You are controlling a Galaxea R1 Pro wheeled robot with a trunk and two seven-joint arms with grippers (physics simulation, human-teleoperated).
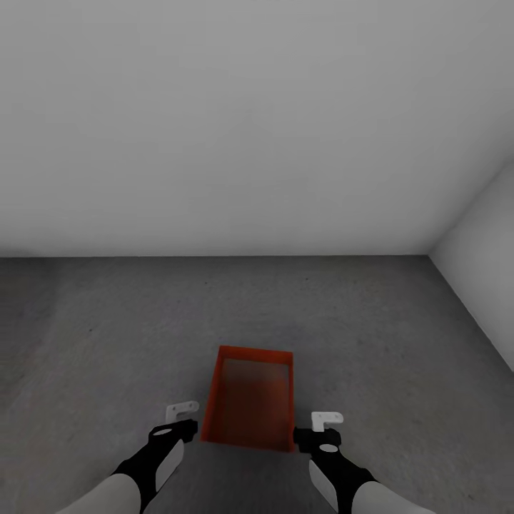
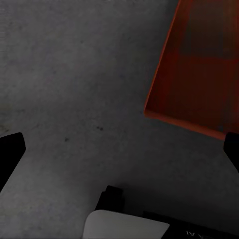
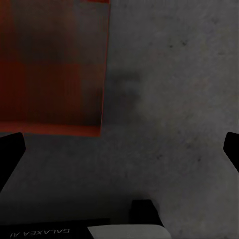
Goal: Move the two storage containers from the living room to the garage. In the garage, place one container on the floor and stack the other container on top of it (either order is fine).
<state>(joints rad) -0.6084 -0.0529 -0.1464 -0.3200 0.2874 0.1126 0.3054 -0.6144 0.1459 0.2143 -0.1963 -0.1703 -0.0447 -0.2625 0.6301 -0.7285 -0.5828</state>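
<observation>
From my head camera I look down at a dark grey concrete floor that meets a white wall ahead, with a second white wall closing the corner to my right. One red-orange storage container sits on the floor straight in front of me, open side up, its long axis pointing away from me. My left gripper hangs just beside the container's near left corner, and my right gripper just beside its near right corner; neither touches it. From this angle I cannot tell how far either claw is spread.

Through my left wrist camera, the container's corner and inner wall sit at the edge of the picture over bare floor. My two dark fingertips stand at opposite edges, far apart, with only concrete between them: that claw is spread wide and holds nothing.

Through my right wrist camera, the container again lies to one side on the floor. My fingertips sit at both edges, wide apart, nothing between them.
</observation>
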